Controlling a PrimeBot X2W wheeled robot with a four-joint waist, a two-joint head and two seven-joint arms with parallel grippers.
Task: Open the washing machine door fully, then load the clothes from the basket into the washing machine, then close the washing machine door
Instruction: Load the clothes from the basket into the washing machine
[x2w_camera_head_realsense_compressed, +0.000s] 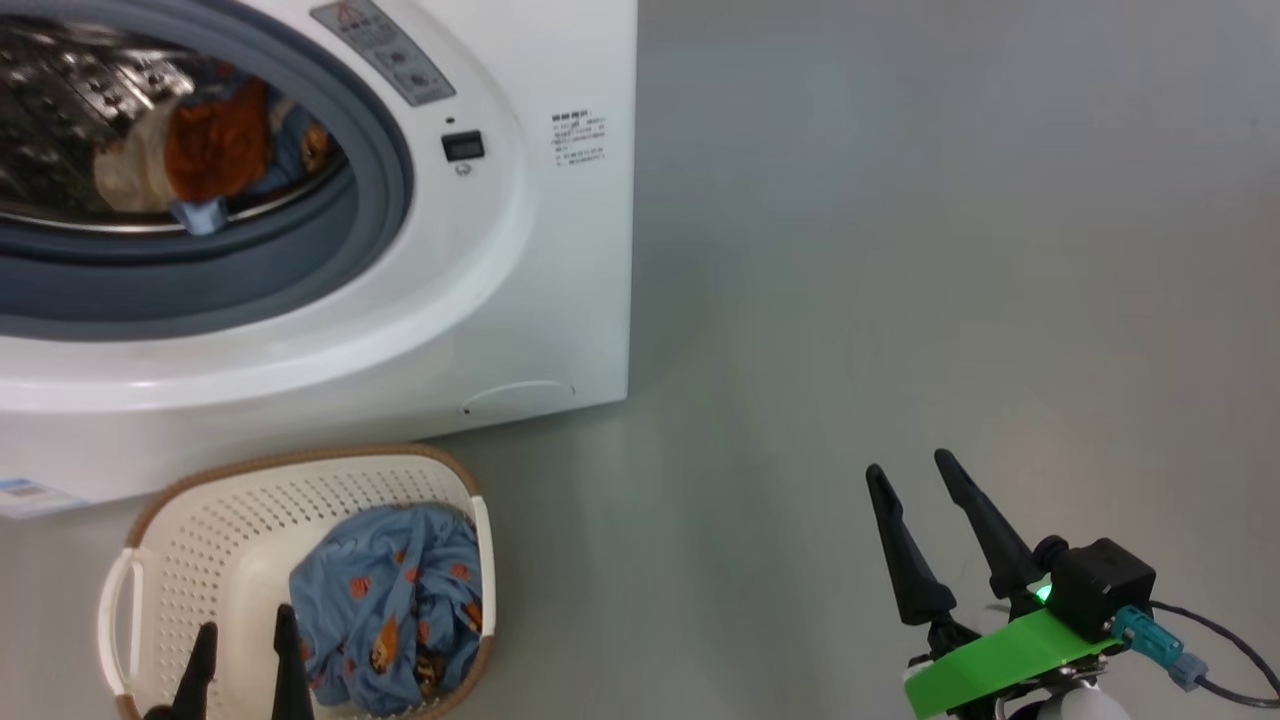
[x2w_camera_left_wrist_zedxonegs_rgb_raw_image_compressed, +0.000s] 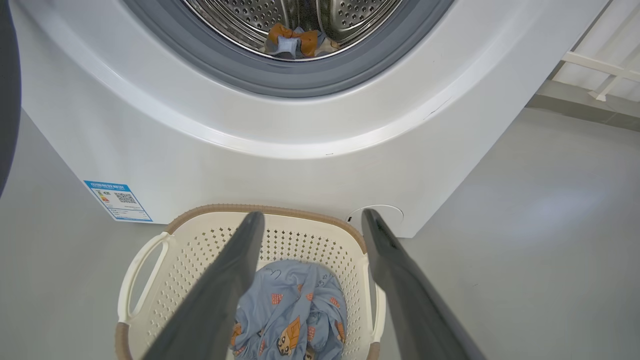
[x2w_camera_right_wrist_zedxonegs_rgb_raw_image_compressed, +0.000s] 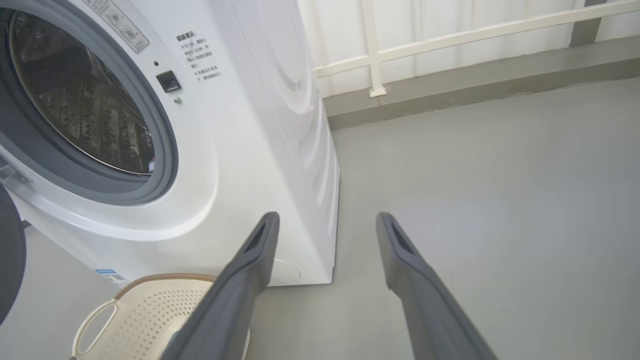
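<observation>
Two grippers in view, both spread wide with nothing between the fingers.

Counts:
- One washing machine (x2w_camera_head_realsense_compressed: 520, 250), white, front-loading. The washing machine door (x2w_camera_right_wrist_zedxonegs_rgb_raw_image_compressed: 9, 260) is swung open; a dark curved slice of its rim shows at the left border of the right wrist view.
- One grey gasket (x2w_camera_head_realsense_compressed: 300, 270) rings the mouth of one perforated steel drum (x2w_camera_left_wrist_zedxonegs_rgb_raw_image_compressed: 240, 20).
- One basket (x2w_camera_head_realsense_compressed: 220, 520), cream with a brown rim and two white handles (x2w_camera_head_realsense_compressed: 113, 620), stands on the floor just in front of the machine, below the mouth.
- Clothes in two lots: one light-blue bundle with orange bears (x2w_camera_head_realsense_compressed: 390, 600) lies in the right half of the basket; one heap of cream, orange and blue (x2w_camera_head_realsense_compressed: 215, 150) lies at the bottom of the drum.
- One blue sticker (x2w_camera_left_wrist_zedxonegs_rgb_raw_image_compressed: 118, 200) sits on the machine's lower left front.

Left gripper (x2w_camera_head_realsense_compressed: 245, 622) is over the basket, tips just left of the blue bundle; whether they touch it I cannot tell. Right gripper (x2w_camera_head_realsense_compressed: 910, 463) hangs over bare floor, well apart from machine and basket.

Floor (x2w_camera_head_realsense_compressed: 900, 250): smooth grey, slightly glossy. Behind the machine, a white railing (x2w_camera_right_wrist_zedxonegs_rgb_raw_image_compressed: 372, 55) on a low grey kerb.
</observation>
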